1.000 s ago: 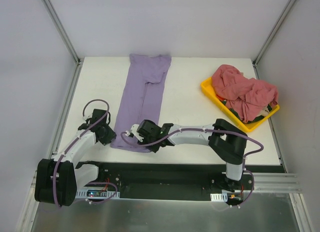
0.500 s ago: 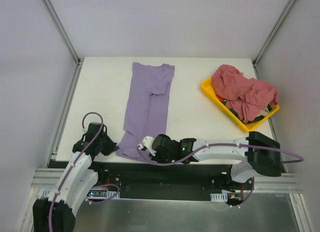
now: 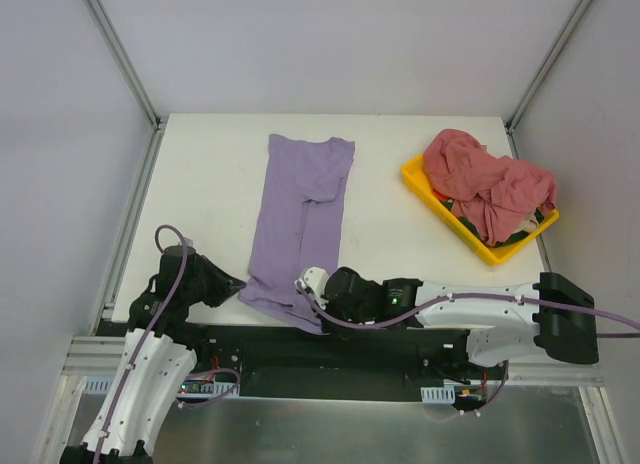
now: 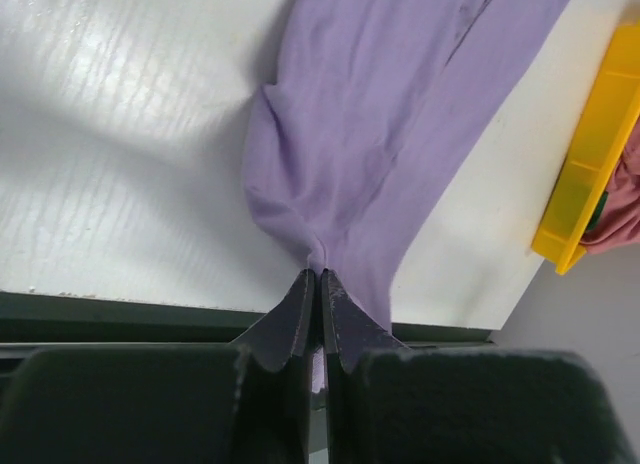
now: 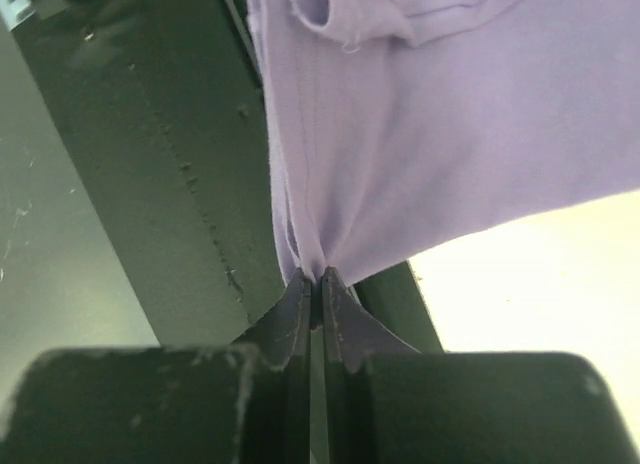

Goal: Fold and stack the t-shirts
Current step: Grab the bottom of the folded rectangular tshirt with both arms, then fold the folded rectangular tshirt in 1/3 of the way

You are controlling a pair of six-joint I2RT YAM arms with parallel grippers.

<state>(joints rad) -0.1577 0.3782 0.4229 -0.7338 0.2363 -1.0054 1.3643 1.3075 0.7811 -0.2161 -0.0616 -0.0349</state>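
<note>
A lavender t-shirt [image 3: 300, 219], folded into a long strip, lies on the white table [image 3: 200, 184] and runs from the far middle to the near edge. My left gripper [image 3: 238, 285] is shut on its near left corner; the wrist view shows the purple cloth [image 4: 370, 144] pinched between the closed tips [image 4: 318, 276]. My right gripper [image 3: 305, 284] is shut on the near right corner, with the fabric [image 5: 440, 124] bunched at its tips [image 5: 316, 276] above the black base rail. A heap of pink-red t-shirts [image 3: 487, 189] fills the yellow tray [image 3: 425, 192].
The yellow tray stands at the right side of the table, and its corner [image 4: 590, 154] shows in the left wrist view. A black rail [image 3: 330, 344] runs along the near table edge. Metal frame posts [image 3: 120, 54] rise at the back corners.
Both grippers closed on the lavender t-shirt's near corners and pulled back toward the near edge. The shirt slid toward the front and a little to the right.
</note>
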